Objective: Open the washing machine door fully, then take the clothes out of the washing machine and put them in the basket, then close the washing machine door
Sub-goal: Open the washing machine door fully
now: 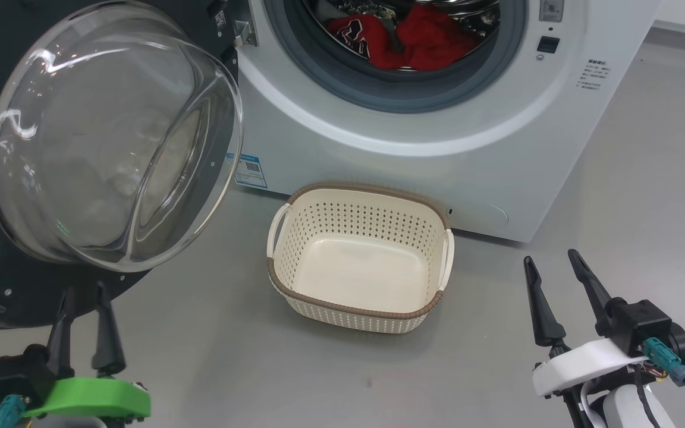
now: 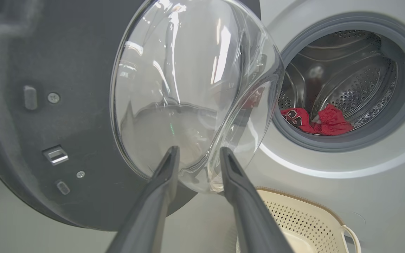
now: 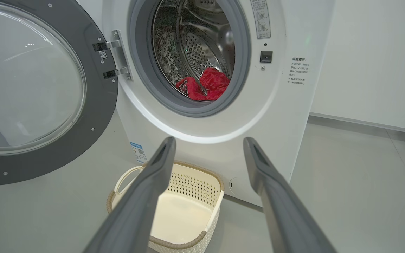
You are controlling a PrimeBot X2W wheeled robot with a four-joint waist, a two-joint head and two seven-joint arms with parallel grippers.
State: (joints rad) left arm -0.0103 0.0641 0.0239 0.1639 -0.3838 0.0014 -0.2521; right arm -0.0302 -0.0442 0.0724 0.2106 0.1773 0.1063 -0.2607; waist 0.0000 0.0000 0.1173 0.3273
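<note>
The large round washing machine door (image 1: 110,142), with a wide glossy black rim and a bulging clear glass bowl window, stands swung wide open to the left of the big white front-loading washing machine (image 1: 378,148); in the right wrist view it hangs on two metal hinges (image 3: 113,59) at the left side of the drum opening; the bright red fabric clothes (image 1: 414,41), one piece showing dark markings, lie bunched at the bottom of the perforated steel drum (image 3: 195,45), just behind the grey rubber gasket (image 1: 330,65); the small cream plastic basket (image 1: 354,217), with perforated sides, a brown woven-look rim and two side handles, sits on the grey floor (image 1: 616,178) just in front of the machine, below the opening, with nothing in it; a small blue label sticker (image 1: 251,169) shows low on the machine's front, beside the door; the left gripper (image 1: 85,288) points at the lower edge of the door with its two dark fingers parted by a narrow gap and nothing between them; whether the tips touch the rim cannot be told; the right gripper (image 1: 550,257) hovers over the floor to the right of the basket, its fingers spread wide and holding nothing.
</note>
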